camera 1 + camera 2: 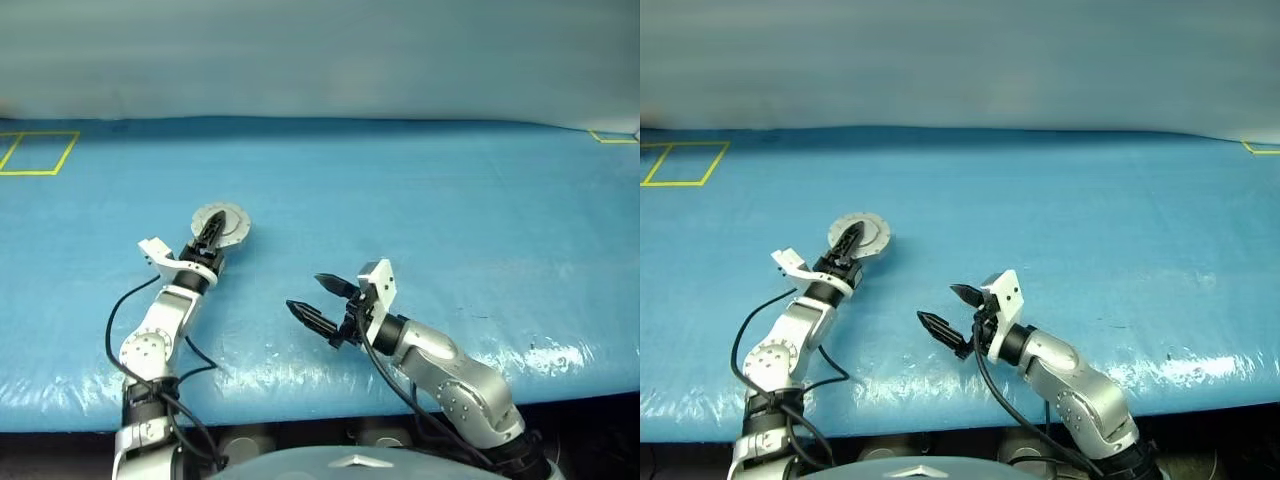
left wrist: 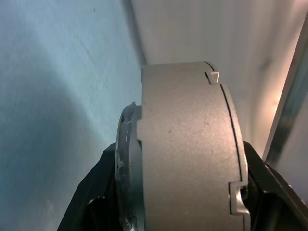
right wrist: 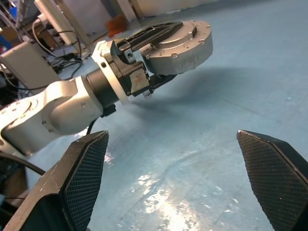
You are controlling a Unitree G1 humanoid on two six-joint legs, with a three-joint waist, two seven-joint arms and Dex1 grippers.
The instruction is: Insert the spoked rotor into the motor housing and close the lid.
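Housing position: motor housing [image 1: 222,224] is held left of centre above the blue tabletop [image 1: 450,220], as a grey puck-like round body with its lid [image 3: 180,36] closed flat on top.
Housing detail: left wrist view shows the grey side wall [image 2: 187,154] with small notches along one edge seam and a thinner flange on the tabletop side.
Left end effector: left end effector [image 1: 208,235] reaches forward from the near left and is clamped on the motor housing, one black finger [image 3: 154,31] laid across the top face, the other under the body.
Right end effector: right end effector [image 1: 322,300] sits near centre, well apart from the housing and to its right; it points left, fingers spread wide and empty.
Right fingers: both mesh-textured pads [image 3: 84,173] stand far apart with bare tabletop between them.
Tabletop markings: yellow taped rectangle [image 1: 38,152] at the far left; yellow tape corner [image 1: 612,137] at the far right.
Spoked rotor: cannot be made out.
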